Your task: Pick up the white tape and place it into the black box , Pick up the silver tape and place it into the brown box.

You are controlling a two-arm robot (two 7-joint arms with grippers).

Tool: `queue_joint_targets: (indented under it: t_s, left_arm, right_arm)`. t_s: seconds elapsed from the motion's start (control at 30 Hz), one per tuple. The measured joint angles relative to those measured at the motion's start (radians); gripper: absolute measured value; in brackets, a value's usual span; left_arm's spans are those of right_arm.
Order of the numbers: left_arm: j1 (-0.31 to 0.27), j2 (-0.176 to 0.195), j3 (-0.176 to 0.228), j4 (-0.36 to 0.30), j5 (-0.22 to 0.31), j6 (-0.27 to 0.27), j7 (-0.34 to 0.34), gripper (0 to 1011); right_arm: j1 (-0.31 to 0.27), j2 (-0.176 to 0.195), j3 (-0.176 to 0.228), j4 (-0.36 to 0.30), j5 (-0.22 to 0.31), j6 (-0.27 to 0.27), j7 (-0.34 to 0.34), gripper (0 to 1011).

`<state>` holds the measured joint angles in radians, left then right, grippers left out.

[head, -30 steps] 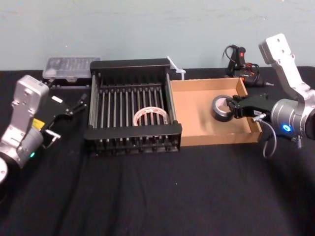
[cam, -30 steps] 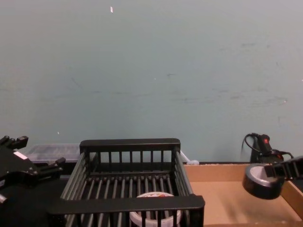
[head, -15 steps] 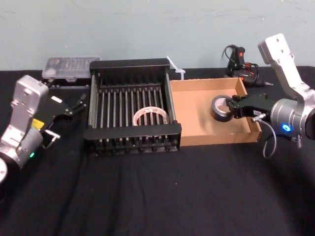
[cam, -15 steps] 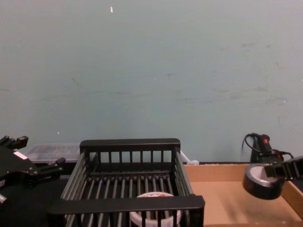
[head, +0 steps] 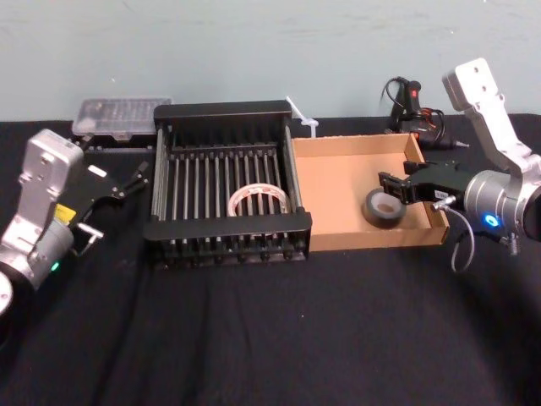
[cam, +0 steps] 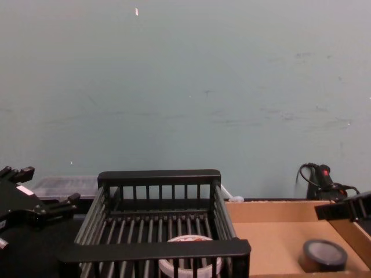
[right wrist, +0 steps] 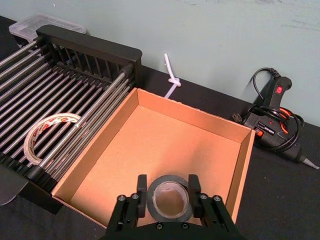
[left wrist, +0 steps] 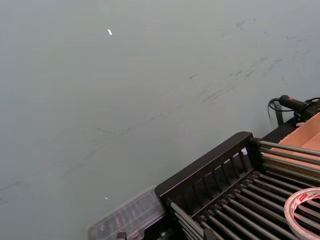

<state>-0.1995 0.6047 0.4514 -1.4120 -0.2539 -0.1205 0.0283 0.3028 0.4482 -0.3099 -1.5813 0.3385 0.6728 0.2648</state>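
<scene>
The silver tape [head: 382,208] [cam: 322,255] lies flat on the floor of the brown box [head: 355,140] [cam: 272,204], near its right wall. My right gripper [head: 390,188] [cam: 326,211] hangs just above it, open, touching nothing. In the right wrist view the fingers [right wrist: 142,184] stand either side of the silver tape [right wrist: 170,202] below them, over the brown box [right wrist: 190,118]. The white tape [head: 258,189] [right wrist: 50,120] [cam: 188,238] [left wrist: 300,200] rests on the bars inside the black box [head: 224,110] [right wrist: 90,43] [cam: 159,176] [left wrist: 210,167]. My left gripper [head: 118,203] [cam: 46,185] stays open and empty, left of the black box.
A clear plastic case [head: 121,114] sits at the back left. A black glue gun [head: 414,106] [right wrist: 272,115] with a coiled cord lies behind the brown box, and a white tie [head: 300,114] between the boxes' back corners. Black cloth covers the table, with free room in front.
My right gripper has opened and the silver tape has dropped from it onto the brown box's floor. The left arm has barely moved.
</scene>
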Motion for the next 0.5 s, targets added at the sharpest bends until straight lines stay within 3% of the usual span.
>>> queue_joint_targets:
  t_s: [0.5]
  left_arm:
    - [0.0, 0.0, 0.0, 0.0, 0.0, 0.0, 0.0, 1001]
  right_arm:
    - [0.0, 0.001, 0.0, -0.001, 0.0, 0.0, 0.0, 937]
